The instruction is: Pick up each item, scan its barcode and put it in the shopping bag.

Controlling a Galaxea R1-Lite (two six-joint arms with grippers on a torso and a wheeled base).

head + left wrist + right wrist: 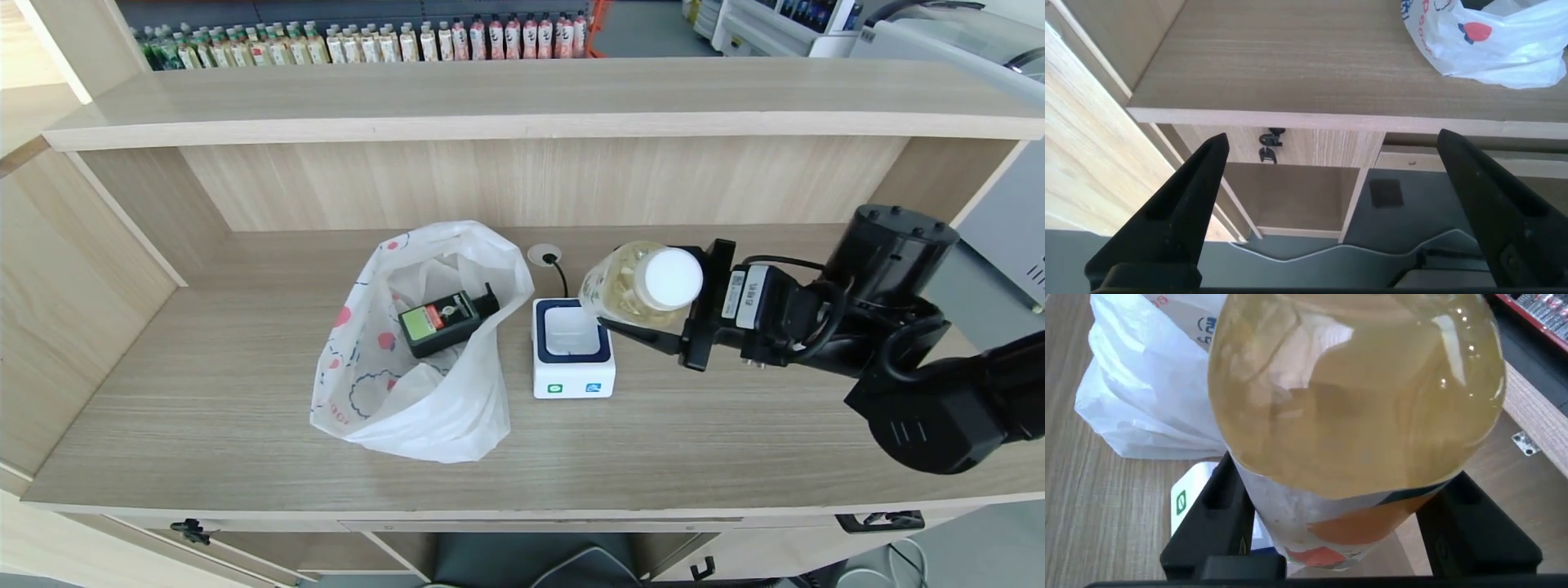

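My right fingers point(645, 333) are squeezed tight on the bottle point(624, 286) of yellow drink, one on each side. The bottle is up in the air, white cap on top, just over the back corner of the scanner point(571, 363). The shopping bag point(424, 408) stands open just beside the scanner on the tabletop point(204, 392), with a dark bottle point(445, 320) inside. My left fingers point(1188, 212) are wide open and hold nothing, out in front of the tabletop.
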